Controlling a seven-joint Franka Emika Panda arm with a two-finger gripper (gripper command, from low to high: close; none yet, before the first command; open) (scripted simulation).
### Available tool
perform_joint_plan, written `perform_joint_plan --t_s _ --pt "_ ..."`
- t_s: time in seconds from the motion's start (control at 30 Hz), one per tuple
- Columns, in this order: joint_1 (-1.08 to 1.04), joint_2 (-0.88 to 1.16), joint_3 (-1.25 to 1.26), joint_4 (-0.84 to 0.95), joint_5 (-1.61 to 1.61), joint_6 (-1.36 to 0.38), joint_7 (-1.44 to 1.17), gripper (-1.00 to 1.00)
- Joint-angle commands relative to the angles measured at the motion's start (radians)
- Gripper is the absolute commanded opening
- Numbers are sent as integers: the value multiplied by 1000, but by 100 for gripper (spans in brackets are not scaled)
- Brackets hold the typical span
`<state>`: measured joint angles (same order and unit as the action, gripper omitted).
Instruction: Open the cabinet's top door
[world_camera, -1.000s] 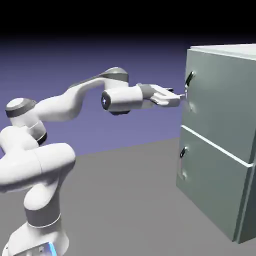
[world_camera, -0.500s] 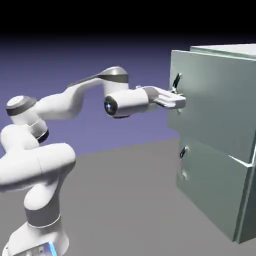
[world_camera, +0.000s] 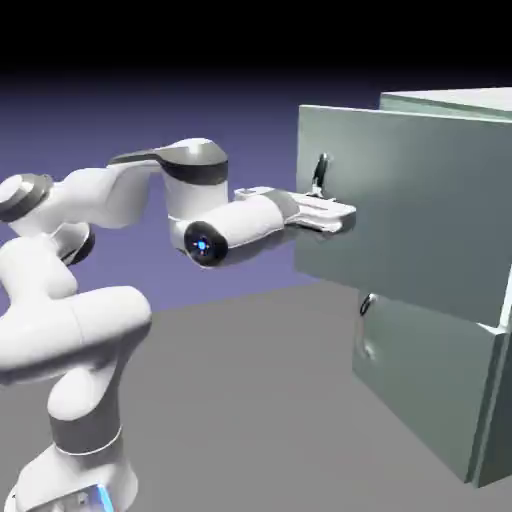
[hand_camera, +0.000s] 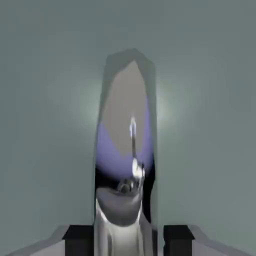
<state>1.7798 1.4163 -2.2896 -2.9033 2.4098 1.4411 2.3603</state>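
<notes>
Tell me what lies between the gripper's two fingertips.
The silver handle lies between the fingertips; the hand view shows this.

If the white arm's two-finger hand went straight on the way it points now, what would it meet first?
Likely the pale grey-green upper door panel, just beyond the curved silver bar handle between its fingertips; depth is unclear.
</notes>
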Motion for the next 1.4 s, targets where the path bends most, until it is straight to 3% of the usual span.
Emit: perform_joint_plan --t_s 0.0,0.33,0.67,1.0,1.37 --pt "-18 -14 -19 -5 -23 -45 -14 -100" --pt "-275 -224 -154 34 -305 -480 -206 -100" --pt "-617 -565 -108 275 -724 -811 -542 -100" --pt "-827 -927 64 580 -1090 -835 -769 -100" --pt "-901 -1326 241 822 -1343 -708 -742 -100"
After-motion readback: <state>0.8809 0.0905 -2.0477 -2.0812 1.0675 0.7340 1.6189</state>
